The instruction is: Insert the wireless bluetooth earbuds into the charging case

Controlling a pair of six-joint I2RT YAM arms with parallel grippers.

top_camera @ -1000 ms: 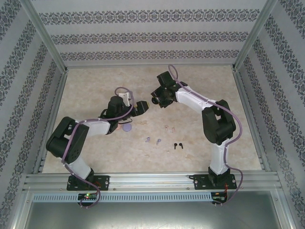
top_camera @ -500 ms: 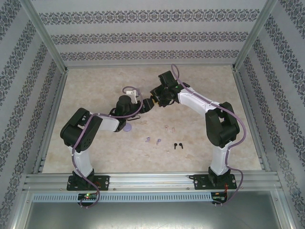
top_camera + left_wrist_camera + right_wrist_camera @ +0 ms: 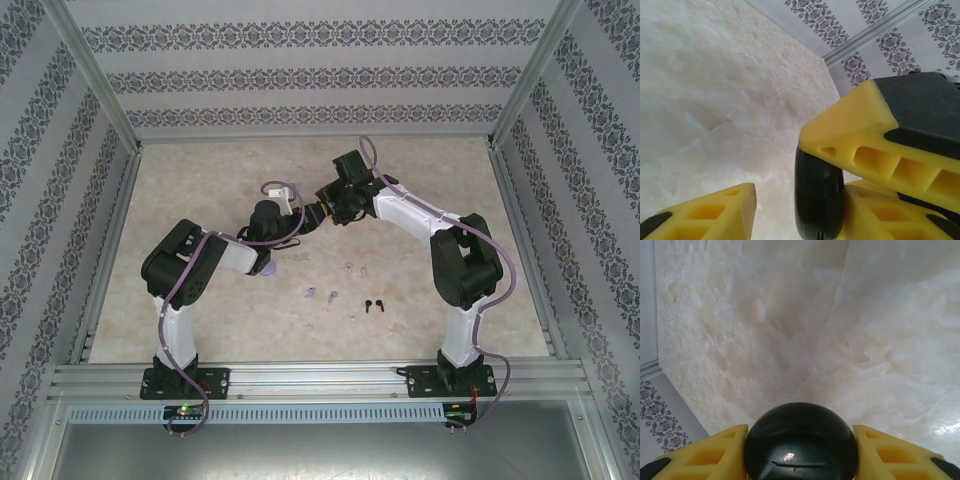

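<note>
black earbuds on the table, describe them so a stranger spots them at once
On the pale marbled table, look at the middle of the near half. Three tiny pairs lie there; the black earbuds are rightmost, the only dark ones beside the purple earbuds and pink earbuds.

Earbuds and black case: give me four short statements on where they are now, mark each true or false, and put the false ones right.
1. The right hand holds a round black case. True.
2. The black earbuds sit inside that case. False: they lie on the table, in front of the right arm.
3. The pink earbuds and the purple earbuds lie loose on the table. True.
4. The left hand rests by the left wall, far from the right hand. False: the two hands meet over the middle of the table.
</note>
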